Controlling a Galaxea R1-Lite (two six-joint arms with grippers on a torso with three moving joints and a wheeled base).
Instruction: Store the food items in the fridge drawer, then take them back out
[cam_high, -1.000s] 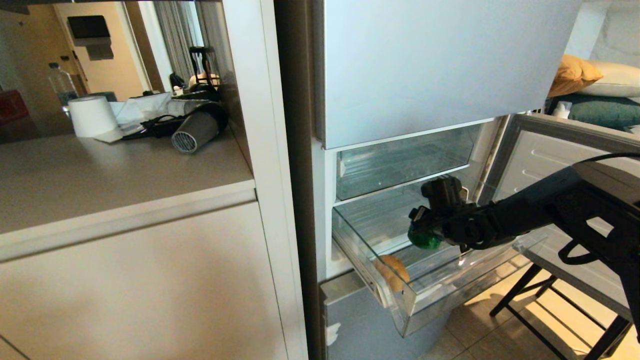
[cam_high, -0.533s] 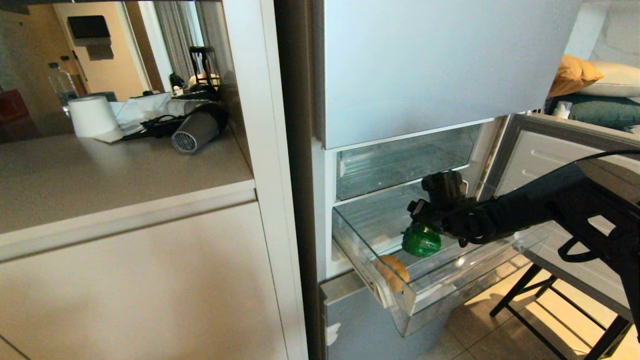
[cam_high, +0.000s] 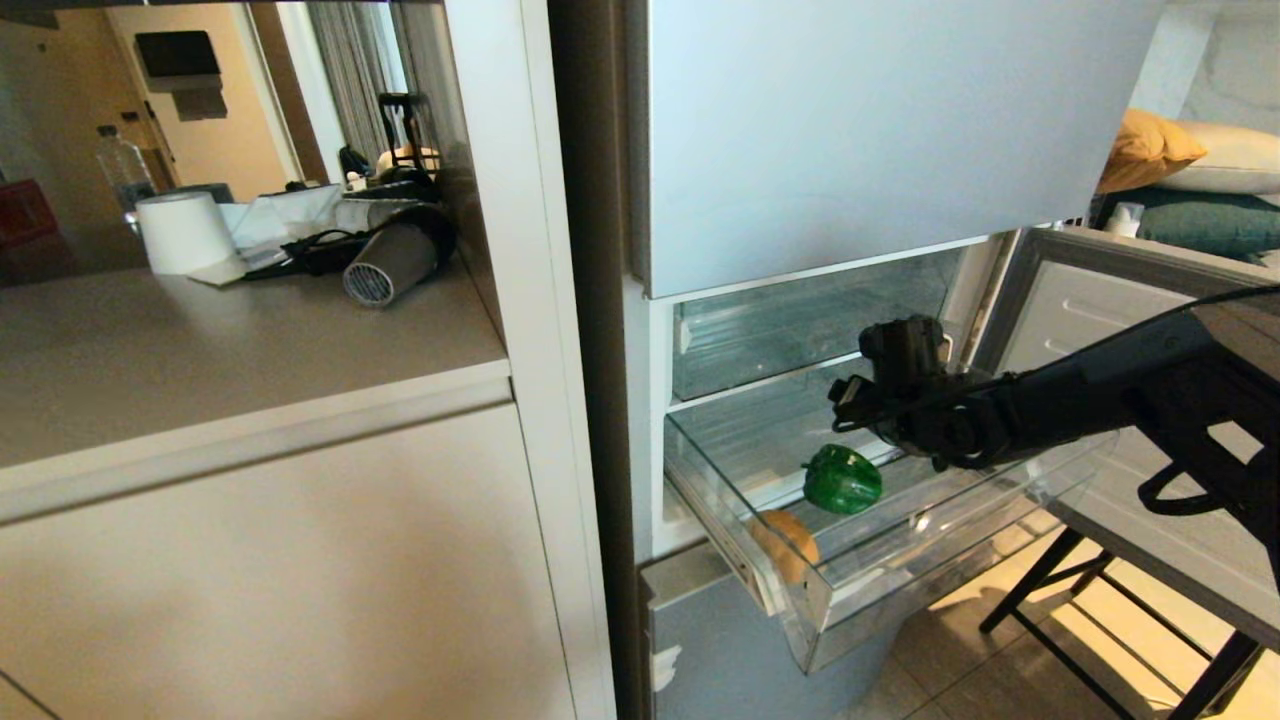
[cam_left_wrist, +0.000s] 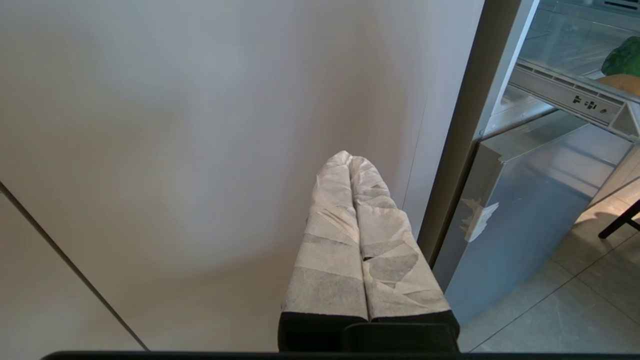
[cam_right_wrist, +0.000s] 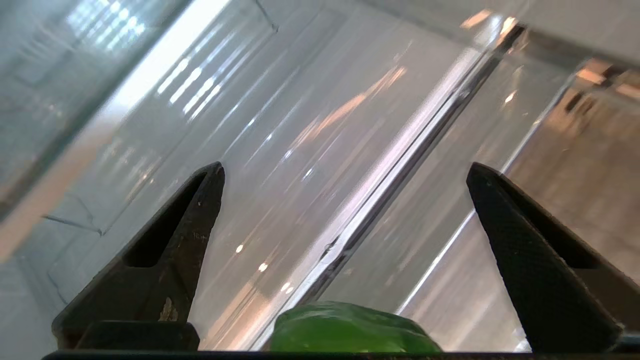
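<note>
The clear fridge drawer (cam_high: 905, 572) is pulled out of the silver-blue fridge. The green bell pepper (cam_high: 842, 479) lies on its floor near the middle. The tan potato (cam_high: 787, 541) rests in its front left corner. My right gripper (cam_high: 848, 398) hovers just above and behind the pepper, apart from it. The right wrist view shows this gripper (cam_right_wrist: 345, 172) open and empty, with the pepper's top (cam_right_wrist: 350, 325) below the fingers. My left gripper (cam_left_wrist: 349, 156) is shut and parked low before the beige cabinet; the pepper (cam_left_wrist: 625, 55) and potato (cam_left_wrist: 620, 82) show at that view's edge.
A second clear drawer (cam_high: 800, 325) sits closed above the open one. The lower fridge door (cam_high: 1110, 300) stands open to the right, beside a black-legged table (cam_high: 1150, 560). On the counter at left lie a hair dryer (cam_high: 390, 262), a paper roll (cam_high: 183, 232) and a water bottle (cam_high: 125, 170).
My right gripper let go of the green pepper, which dropped onto the drawer floor. The gripper then rose and drew slightly to the right. The potato has not moved.
</note>
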